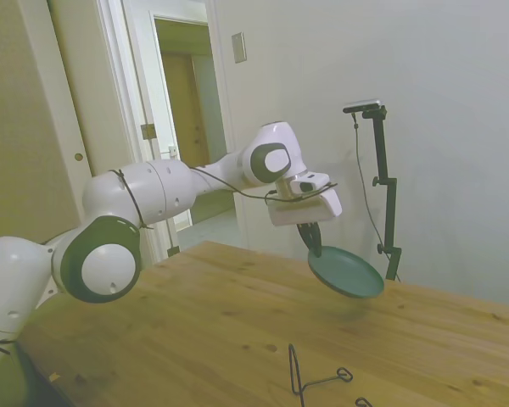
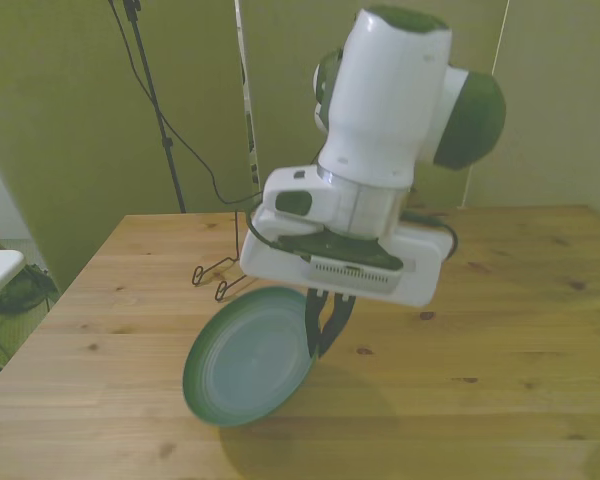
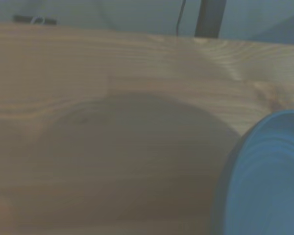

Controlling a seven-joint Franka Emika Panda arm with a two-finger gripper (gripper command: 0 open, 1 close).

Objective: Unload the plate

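Note:
The dark green plate point(image 1: 346, 272) point(image 2: 250, 356) hangs tilted above the wooden table, away from the thin black wire stand point(image 1: 310, 380) point(image 2: 220, 275), which holds nothing. My gripper point(image 1: 312, 245) point(image 2: 323, 335) is shut on the plate's rim, holding it out in the air over the table's middle. In the wrist view, part of the plate point(image 3: 264, 181) shows blurred at one edge, with its shadow on the wood below.
The wire stand sits near the table's edge at the front view's left. Bare wooden tabletop point(image 2: 480, 330) spreads around and under the plate. A doorway point(image 1: 187, 144) lies behind the arm in the side view.

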